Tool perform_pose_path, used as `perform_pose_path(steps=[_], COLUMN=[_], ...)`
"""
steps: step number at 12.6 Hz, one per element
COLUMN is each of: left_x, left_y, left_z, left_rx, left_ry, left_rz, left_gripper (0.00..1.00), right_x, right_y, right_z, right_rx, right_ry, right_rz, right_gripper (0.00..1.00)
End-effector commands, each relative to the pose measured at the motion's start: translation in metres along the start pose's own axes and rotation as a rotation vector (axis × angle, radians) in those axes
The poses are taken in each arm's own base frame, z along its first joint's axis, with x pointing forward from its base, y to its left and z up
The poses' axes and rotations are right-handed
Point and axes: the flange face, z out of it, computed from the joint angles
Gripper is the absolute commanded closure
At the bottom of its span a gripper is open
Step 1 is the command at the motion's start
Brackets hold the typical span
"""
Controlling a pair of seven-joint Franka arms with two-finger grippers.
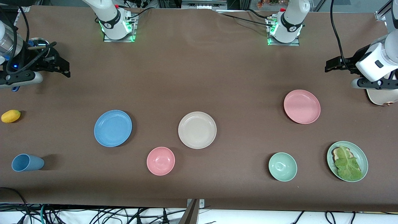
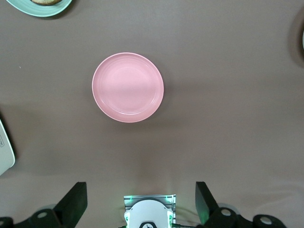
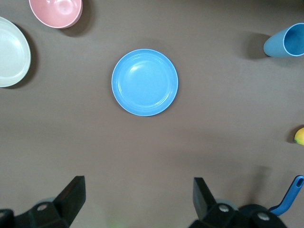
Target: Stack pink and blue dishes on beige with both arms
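Observation:
The beige plate [image 1: 197, 129] lies mid-table. The blue plate [image 1: 113, 128] lies beside it toward the right arm's end, and the right wrist view shows it [image 3: 145, 82] apart from the beige plate [image 3: 12, 52]. The pink plate [image 1: 302, 106] lies toward the left arm's end, and the left wrist view shows it [image 2: 128, 87] alone on bare cloth. My right gripper [image 1: 60, 63] [image 3: 139, 199] hangs open and empty high over the right arm's end of the table. My left gripper [image 1: 334, 64] [image 2: 141, 202] hangs open and empty high over the left arm's end.
A pink bowl [image 1: 160, 161] and a green bowl [image 1: 282, 166] sit nearer the camera than the plates. A green plate with lettuce on bread [image 1: 347, 161] and a cream toaster [image 1: 382, 97] are at the left arm's end. A blue cup [image 1: 27, 162] and a yellow fruit [image 1: 11, 116] are at the right arm's end.

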Motion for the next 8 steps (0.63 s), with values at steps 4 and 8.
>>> perform_pose_path(steps=[4, 8], left_x=[0.0042, 0.0078], left_y=[-0.0013, -0.0013], left_z=[-0.0034, 0.0015], left_rx=[-0.011, -0.013], left_ry=[-0.008, -0.019], left_rz=[0.016, 0.017], left_gripper=[0.00, 0.00], right_x=[0.0003, 0.0001], right_y=[0.0009, 0.0028], right_z=[-0.0049, -0.0056], right_rx=[-0.003, -0.005], right_ry=[-0.006, -0.004], right_rz=[0.013, 0.016], right_gripper=[0.00, 0.00])
